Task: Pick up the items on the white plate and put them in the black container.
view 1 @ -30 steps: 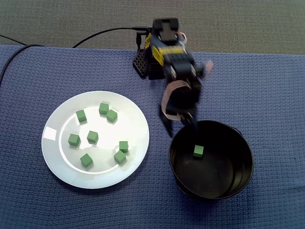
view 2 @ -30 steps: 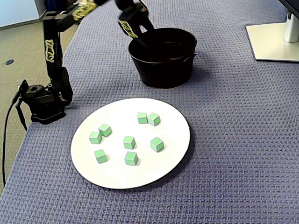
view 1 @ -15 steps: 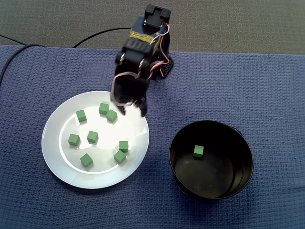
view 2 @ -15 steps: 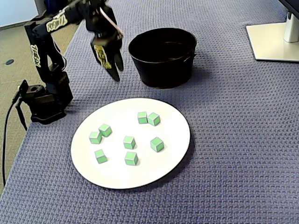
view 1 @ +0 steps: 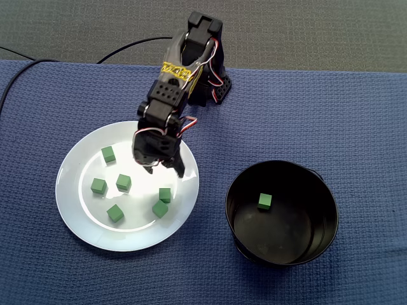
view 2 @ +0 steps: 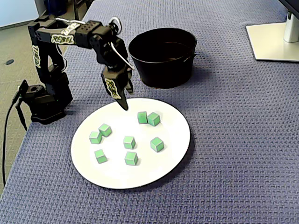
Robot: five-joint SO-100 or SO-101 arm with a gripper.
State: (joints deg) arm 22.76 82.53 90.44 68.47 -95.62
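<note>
Several small green cubes lie on the white plate [view 1: 76, 210] [view 2: 117, 173]. A touching pair of cubes [view 2: 147, 118] sits at the plate's far side; in the fixed view from above the arm hides that pair. My gripper [view 1: 165, 170] [view 2: 127, 99] hangs open and empty just above the plate's rim, its tips pointing down beside the pair. The black container [view 1: 230, 210] [view 2: 161, 70] stands apart from the plate. It holds one green cube [view 1: 264, 201], which its wall hides in the low side view.
The arm's base [view 1: 213, 89] [view 2: 44, 100] is clamped at the cloth's edge, with a black cable [view 1: 127, 47] trailing off. A white stand foot [view 2: 275, 42] sits at the far right. Blue woven cloth covers the table.
The gripper left the black container's rim, swung across to the plate and dropped low over its near-arm side. The cubes have not moved.
</note>
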